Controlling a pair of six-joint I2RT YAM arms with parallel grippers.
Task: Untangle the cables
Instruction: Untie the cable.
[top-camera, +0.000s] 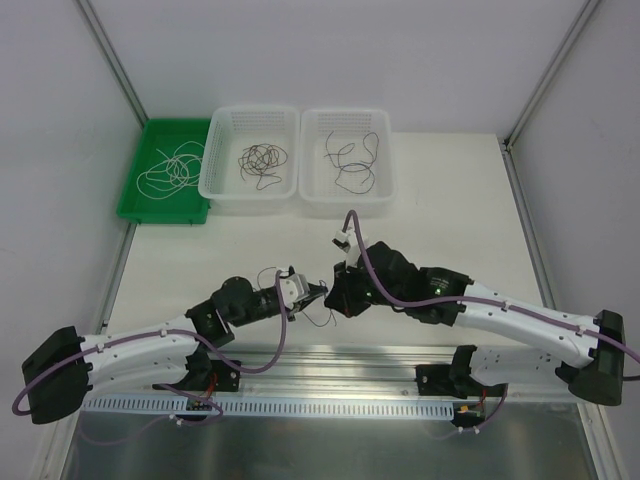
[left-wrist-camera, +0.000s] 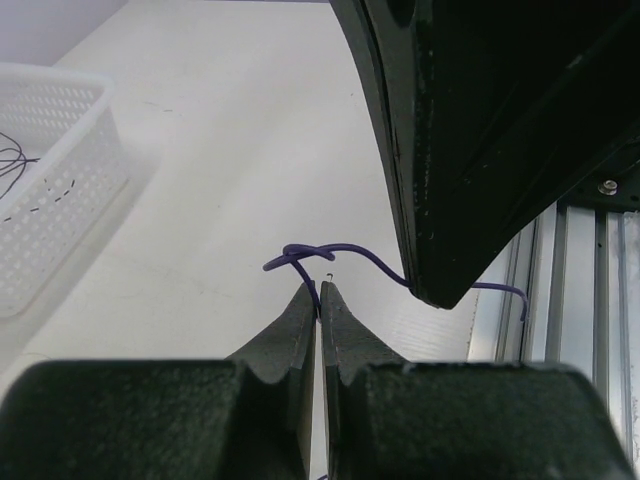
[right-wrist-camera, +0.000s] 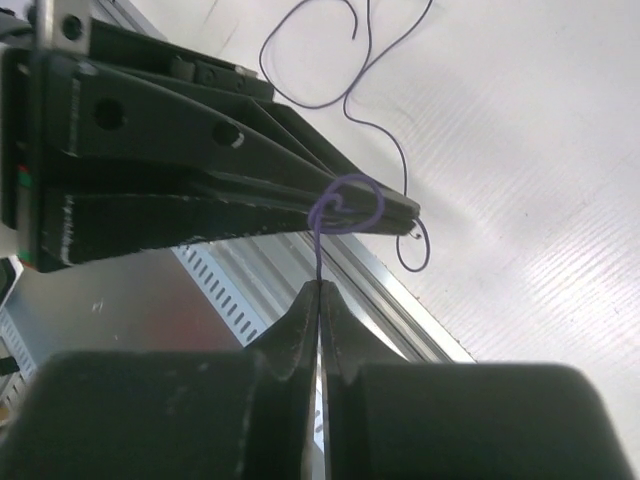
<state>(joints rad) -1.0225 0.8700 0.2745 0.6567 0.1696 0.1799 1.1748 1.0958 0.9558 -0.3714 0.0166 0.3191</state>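
A thin purple cable (left-wrist-camera: 345, 250) with a small knot (left-wrist-camera: 298, 255) runs between my two grippers, well above the table's near middle. My left gripper (left-wrist-camera: 320, 292) is shut on one strand just below the knot. My right gripper (right-wrist-camera: 320, 286) is shut on another strand under a looped knot (right-wrist-camera: 345, 205). The rest of that cable (right-wrist-camera: 310, 70) trails in loose curls on the table. From above, the left gripper (top-camera: 316, 292) and right gripper (top-camera: 333, 296) nearly touch tip to tip. More dark cables (top-camera: 262, 160) lie tangled in one basket, others (top-camera: 355, 160) in the second, and a whitish one (top-camera: 172, 172) in the tray.
Two white perforated baskets (top-camera: 250, 112) (top-camera: 345, 112) stand side by side at the back, with a green tray (top-camera: 150, 208) to their left. An aluminium rail (top-camera: 330, 360) runs along the near edge under the arms. The right basket's wall (left-wrist-camera: 60, 200) shows in the left wrist view.
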